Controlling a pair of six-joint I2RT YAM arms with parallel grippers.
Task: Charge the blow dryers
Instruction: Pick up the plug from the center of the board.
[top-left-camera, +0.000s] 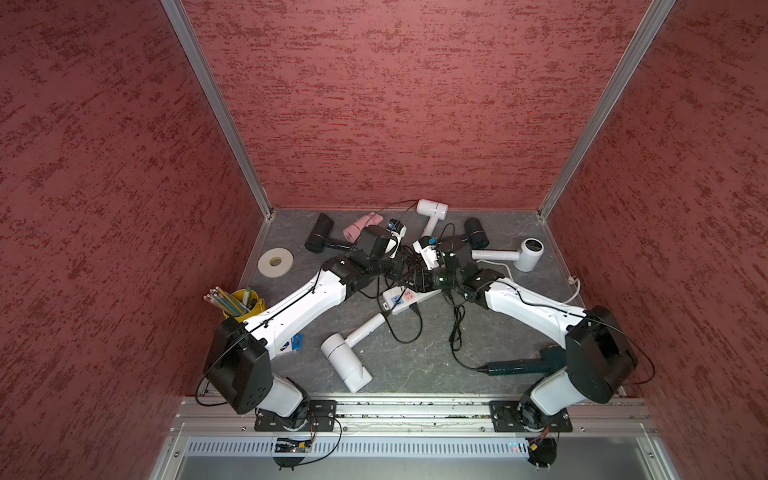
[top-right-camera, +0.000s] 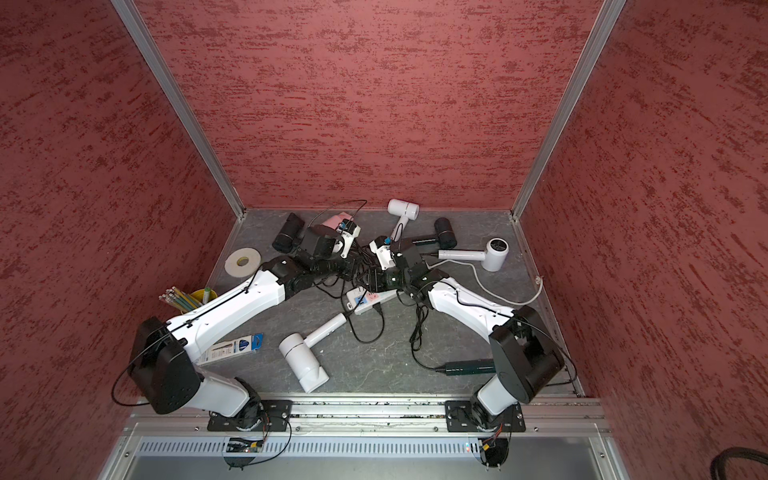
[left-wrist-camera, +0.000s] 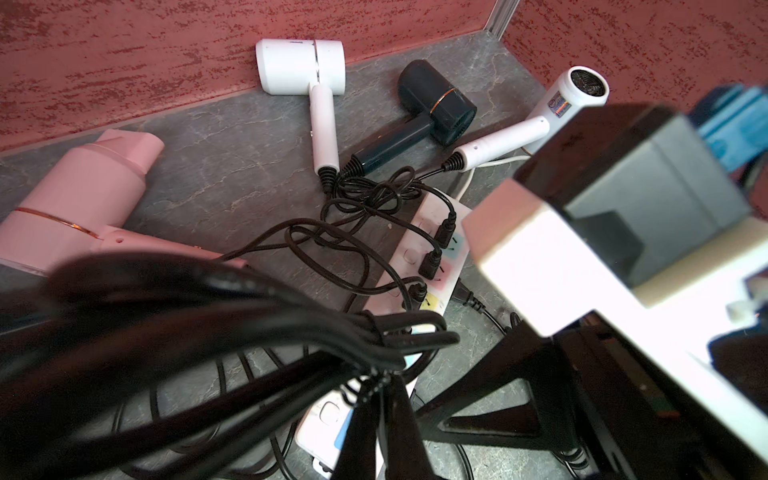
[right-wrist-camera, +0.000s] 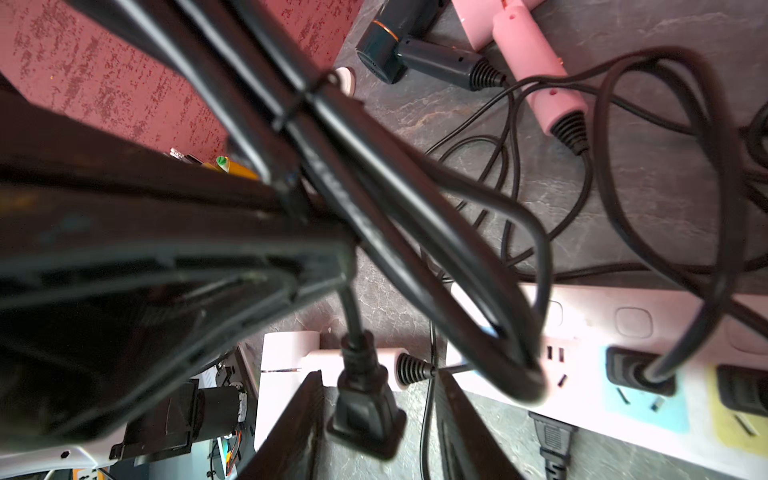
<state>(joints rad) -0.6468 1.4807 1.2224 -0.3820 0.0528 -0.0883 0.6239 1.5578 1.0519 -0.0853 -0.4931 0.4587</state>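
Seven dryers lie on the surface (top-left-camera: 415, 374). The front white dryer (top-left-camera: 347, 361) is near centre and the green dryer (top-left-camera: 519, 365) is partly under my right arm. The left black dryer (top-left-camera: 319, 239) and pink dryer (top-left-camera: 355, 230) are at the back, left of centre. The back white dryer (top-left-camera: 432, 208) is near back centre, and the right black dryer (top-left-camera: 476, 232) and right white dryer (top-left-camera: 530, 251) are on the right.

Left gripper (left-wrist-camera: 376, 384) is clamped on a tied cord bundle (left-wrist-camera: 249, 328), held above the power strip (top-left-camera: 405, 301) mid-surface. Its plug (right-wrist-camera: 365, 409) hangs inside the right gripper (right-wrist-camera: 378, 376), fingers narrowly apart, not pinching. Other cords are seated in the strip. I can't tell whose cord this is.
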